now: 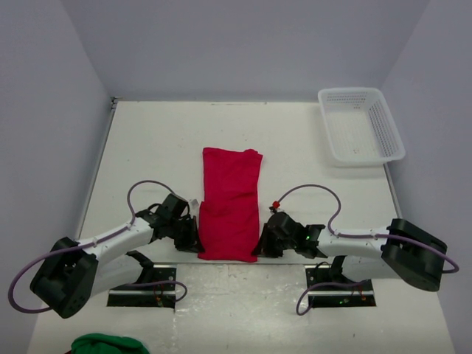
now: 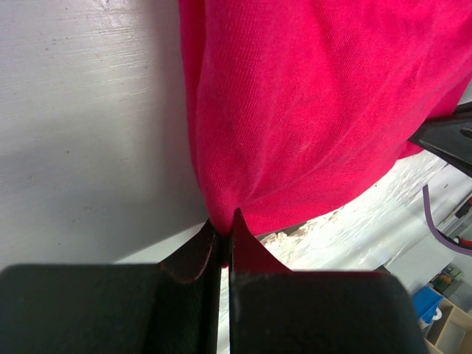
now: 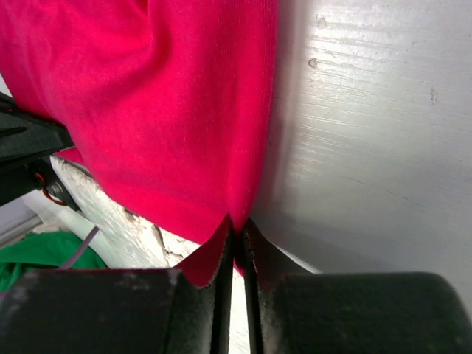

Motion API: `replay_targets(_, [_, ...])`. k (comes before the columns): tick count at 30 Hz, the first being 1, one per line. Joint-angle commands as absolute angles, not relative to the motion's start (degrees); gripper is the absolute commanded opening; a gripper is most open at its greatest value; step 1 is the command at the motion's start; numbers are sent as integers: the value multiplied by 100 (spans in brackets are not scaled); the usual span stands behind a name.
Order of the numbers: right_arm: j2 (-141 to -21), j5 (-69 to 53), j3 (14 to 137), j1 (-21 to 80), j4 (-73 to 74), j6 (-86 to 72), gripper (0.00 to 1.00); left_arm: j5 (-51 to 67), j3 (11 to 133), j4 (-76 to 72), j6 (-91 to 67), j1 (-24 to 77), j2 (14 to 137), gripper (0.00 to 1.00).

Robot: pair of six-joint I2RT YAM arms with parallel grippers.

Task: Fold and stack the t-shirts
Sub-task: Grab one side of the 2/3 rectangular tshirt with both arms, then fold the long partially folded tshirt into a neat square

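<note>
One red t-shirt (image 1: 230, 199) lies on the white table as a long narrow strip, its near end doubled over. My left gripper (image 1: 193, 237) sits at the strip's near left corner. In the left wrist view the left gripper (image 2: 225, 228) is shut, pinching the edge of the red cloth (image 2: 317, 110). At the near right corner is my right gripper (image 1: 262, 242). The right wrist view shows the right gripper (image 3: 237, 228) shut on a pinch of the t-shirt (image 3: 147, 103), which is raised a little off the table there.
A white mesh basket (image 1: 361, 125) stands at the far right of the table. A green cloth (image 1: 99, 344) lies beyond the near edge at the left, and this green cloth (image 3: 44, 254) also shows in the right wrist view. Grey walls close in the table.
</note>
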State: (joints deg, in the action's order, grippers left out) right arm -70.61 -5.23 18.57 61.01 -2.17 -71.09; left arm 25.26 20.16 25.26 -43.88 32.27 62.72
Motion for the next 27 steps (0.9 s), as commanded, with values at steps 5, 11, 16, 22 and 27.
replay_targets(5, [-7146, -70, 1661, 6135, 957, -7023, 0, 2461, 2074, 2672, -4254, 3234, 6117, 0])
replay_targets(11, [-6821, -18, 1845, 6126, 1378, -6821, 0, 2522, 2144, 2865, -4289, 3234, 5793, 0])
replay_targets(16, [-6260, -26, 2135, 6126, 1862, -6549, 0, 2531, 2460, 3313, -4333, 3234, 5301, 0])
replay_targets(22, [-6222, -9, 2373, 6126, 2100, -6407, 0, 2619, 2426, 3323, -4394, 3226, 5168, 0])
replay_targets(27, [-6390, -35, 2443, 6126, 2013, -6390, 0, 2663, 2338, 3199, -4386, 3226, 5282, 0])
